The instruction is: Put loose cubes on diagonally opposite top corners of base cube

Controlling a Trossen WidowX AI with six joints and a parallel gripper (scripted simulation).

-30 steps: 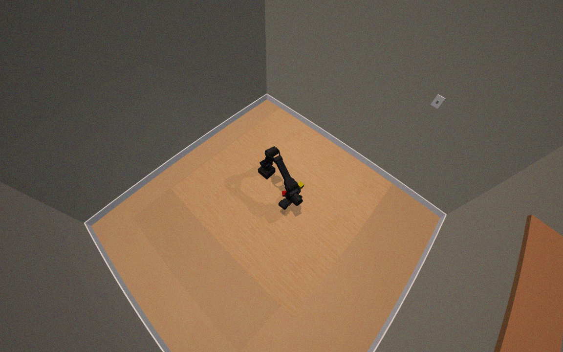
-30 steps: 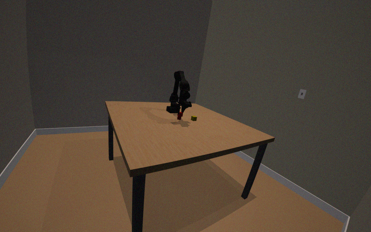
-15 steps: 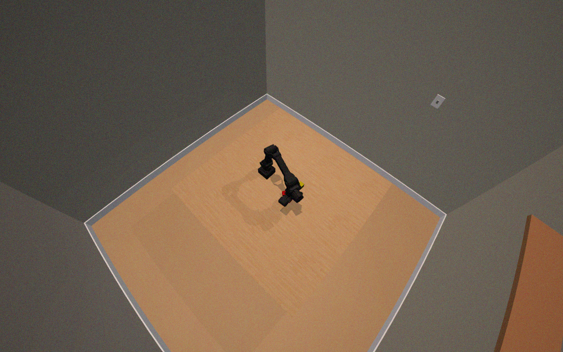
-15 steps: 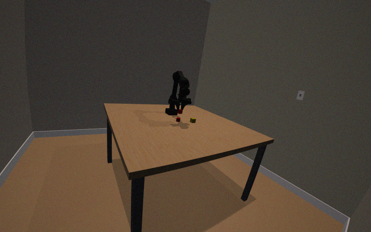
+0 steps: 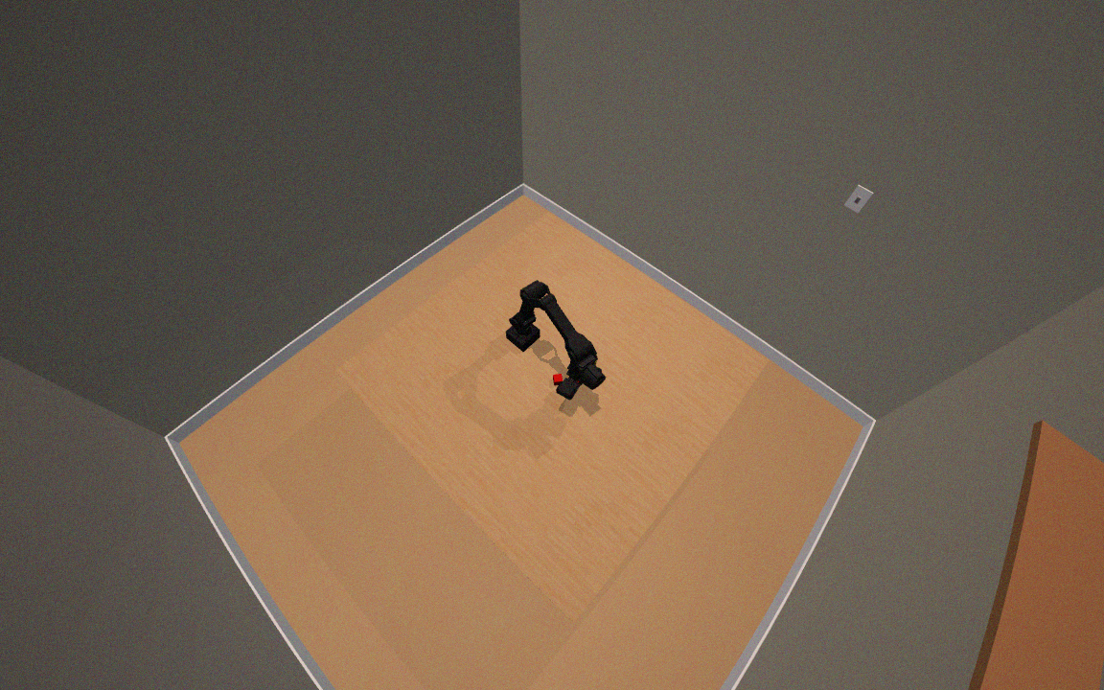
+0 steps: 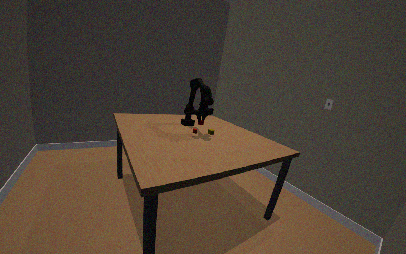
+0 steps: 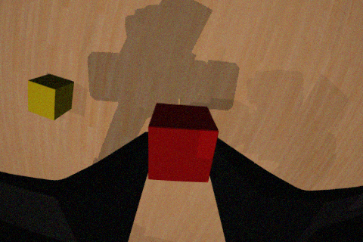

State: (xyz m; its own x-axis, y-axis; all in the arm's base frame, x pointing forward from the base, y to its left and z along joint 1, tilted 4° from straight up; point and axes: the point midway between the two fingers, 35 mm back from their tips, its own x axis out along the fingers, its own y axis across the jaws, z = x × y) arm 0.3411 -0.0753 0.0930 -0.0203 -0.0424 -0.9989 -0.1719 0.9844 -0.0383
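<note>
My gripper (image 6: 200, 120) (image 7: 180, 141) is shut on a red cube (image 6: 201, 123) (image 7: 178, 145) and holds it above the table. The held cube looks roughly level in the wrist view. Another red cube (image 5: 558, 378) (image 6: 195, 131) rests on the table, below and to the left of the held one in the exterior view. It does not show in the wrist view. A yellow cube (image 6: 211, 132) (image 7: 44, 100) stands on the table to the right in the exterior view, at the left in the wrist view, with nothing on top. The arm hides the yellow and held cubes in the top view.
The wooden table (image 5: 590, 506) (image 6: 172, 161) carries the arm's base (image 5: 522, 336) (image 6: 187, 122), which stands behind the cubes in the exterior view. The resting red cube is close to the gripper body in the top view. The arm's shadow falls across the table.
</note>
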